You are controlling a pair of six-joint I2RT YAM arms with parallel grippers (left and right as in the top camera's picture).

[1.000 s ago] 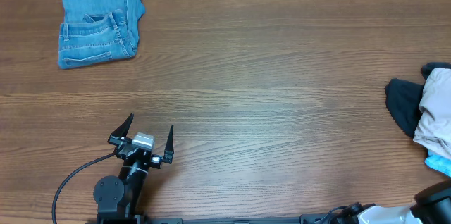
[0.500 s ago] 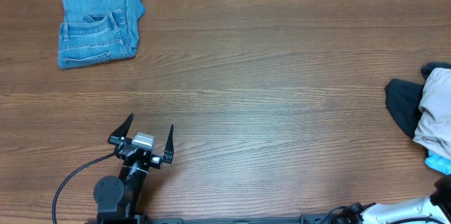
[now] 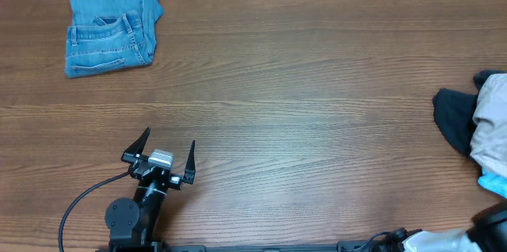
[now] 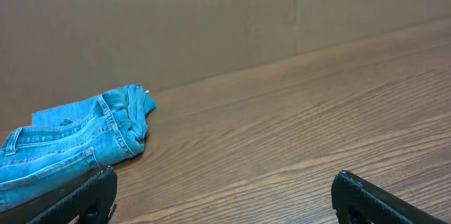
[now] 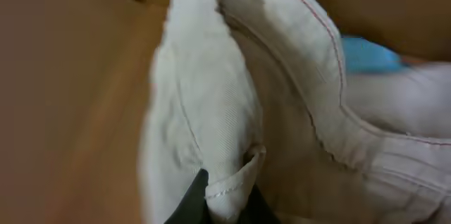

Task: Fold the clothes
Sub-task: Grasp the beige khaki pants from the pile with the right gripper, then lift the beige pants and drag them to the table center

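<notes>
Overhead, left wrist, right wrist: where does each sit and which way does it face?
Overhead: above the table, looking straight down; left arm and left gripper show, right arm barely, bottom-right corner.
Left wrist: low over the table, facing the folded denim and back wall; its open fingers at the bottom corners.
Right wrist: close on the cream shorts; right gripper tips pinch the hem.
Shared: overhead and left wrist show the denim; overhead and right wrist, the shorts.

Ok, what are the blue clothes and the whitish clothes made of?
The blue garment looks like denim: faded, matte weave with stitched seams and a pocket. The cream garment seems cotton-like, matte, with fine ribbed lines and stitched hems.
</notes>
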